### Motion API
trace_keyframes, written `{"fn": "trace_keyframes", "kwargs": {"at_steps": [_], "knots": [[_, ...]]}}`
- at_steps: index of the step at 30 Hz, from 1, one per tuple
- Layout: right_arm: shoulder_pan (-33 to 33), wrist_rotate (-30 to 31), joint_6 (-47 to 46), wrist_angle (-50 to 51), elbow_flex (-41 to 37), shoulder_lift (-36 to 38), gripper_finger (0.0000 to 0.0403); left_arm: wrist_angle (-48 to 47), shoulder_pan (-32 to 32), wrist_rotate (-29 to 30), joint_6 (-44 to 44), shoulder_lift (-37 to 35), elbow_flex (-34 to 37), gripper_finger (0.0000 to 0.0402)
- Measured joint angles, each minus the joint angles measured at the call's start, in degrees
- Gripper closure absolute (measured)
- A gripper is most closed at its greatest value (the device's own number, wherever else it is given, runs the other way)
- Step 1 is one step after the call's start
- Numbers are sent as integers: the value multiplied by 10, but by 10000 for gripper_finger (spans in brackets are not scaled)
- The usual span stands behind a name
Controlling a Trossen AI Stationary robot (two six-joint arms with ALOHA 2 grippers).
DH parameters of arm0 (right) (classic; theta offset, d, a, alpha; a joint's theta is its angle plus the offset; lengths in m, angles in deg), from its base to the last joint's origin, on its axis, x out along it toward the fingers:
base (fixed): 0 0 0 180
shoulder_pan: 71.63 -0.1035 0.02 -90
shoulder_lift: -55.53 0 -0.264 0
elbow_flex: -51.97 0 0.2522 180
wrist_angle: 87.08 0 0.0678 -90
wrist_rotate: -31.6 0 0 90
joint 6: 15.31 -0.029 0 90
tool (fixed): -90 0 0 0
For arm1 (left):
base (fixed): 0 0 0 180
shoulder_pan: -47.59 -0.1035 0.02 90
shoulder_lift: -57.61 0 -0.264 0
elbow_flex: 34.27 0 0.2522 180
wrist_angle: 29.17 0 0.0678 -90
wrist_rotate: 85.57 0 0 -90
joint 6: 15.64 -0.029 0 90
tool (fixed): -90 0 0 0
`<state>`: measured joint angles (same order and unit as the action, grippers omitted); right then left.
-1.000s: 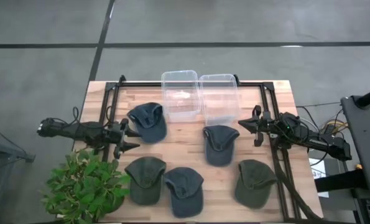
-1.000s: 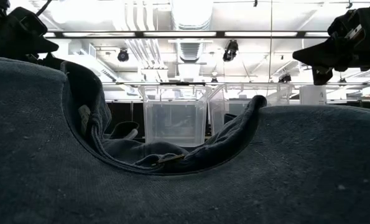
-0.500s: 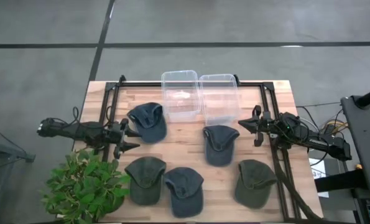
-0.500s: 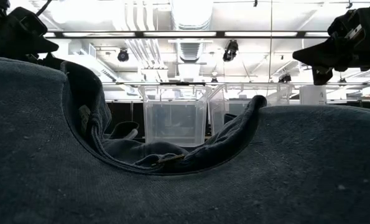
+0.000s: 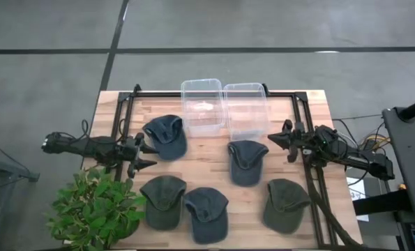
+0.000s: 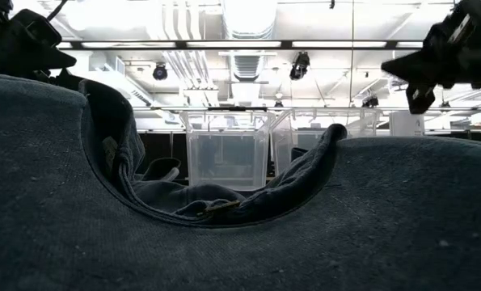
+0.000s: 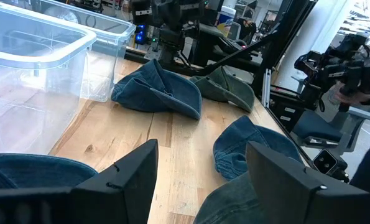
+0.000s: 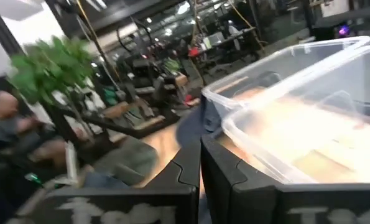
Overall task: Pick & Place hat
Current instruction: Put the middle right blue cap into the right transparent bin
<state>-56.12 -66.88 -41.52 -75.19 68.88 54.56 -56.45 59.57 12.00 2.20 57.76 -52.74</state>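
Five hats lie flat on the wooden table [image 5: 312,104]: a blue one [image 5: 167,136] at the left, a blue-grey one [image 5: 247,160] at the centre right, and a green one [image 5: 163,201], a blue one [image 5: 207,213] and a green one [image 5: 286,203] along the near edge. My left gripper [image 5: 150,155] hovers open at the table's left side, just left of the blue hat, with nothing between its fingers [image 7: 129,177]. My right gripper [image 5: 273,139] hovers shut at the right side, above and right of the blue-grey hat. In the low view a hat [image 6: 240,234] fills the foreground.
Two clear plastic bins [image 5: 201,106] [image 5: 246,110] stand side by side at the far edge, both without hats. A potted plant [image 5: 95,209] sits at the near left corner. Black frame rails [image 5: 120,118] run along both table sides. A blurred person [image 8: 4,121] shows beyond the table.
My right gripper has rolled about the line along which it points, staying in place and shut. The hats and my left gripper have kept still.
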Motion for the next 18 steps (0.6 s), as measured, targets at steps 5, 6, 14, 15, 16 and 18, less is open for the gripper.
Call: {"fn": "trace_keyframes", "kwargs": {"at_steps": [5, 6, 14, 15, 16, 18], "knots": [[-1, -34, -4, 22, 83, -5, 394, 0, 0, 3, -36, 0, 0, 165], [-2, -34, -4, 41, 110, -9, 394, 1, 0, 3, -39, 0, 0, 165], [-10, -36, -9, 349, 360, -163, 394, 2, 0, 4, -40, 0, 0, 165], [-10, -36, -17, 392, 387, -194, 394, 2, 0, 4, -40, 0, 0, 165], [-10, -40, -25, 431, 412, -225, 394, 2, 0, 4, -40, 0, 0, 165], [-12, -63, -36, 498, 457, -288, 394, 2, 0, 4, -40, 0, 0, 165]]}}
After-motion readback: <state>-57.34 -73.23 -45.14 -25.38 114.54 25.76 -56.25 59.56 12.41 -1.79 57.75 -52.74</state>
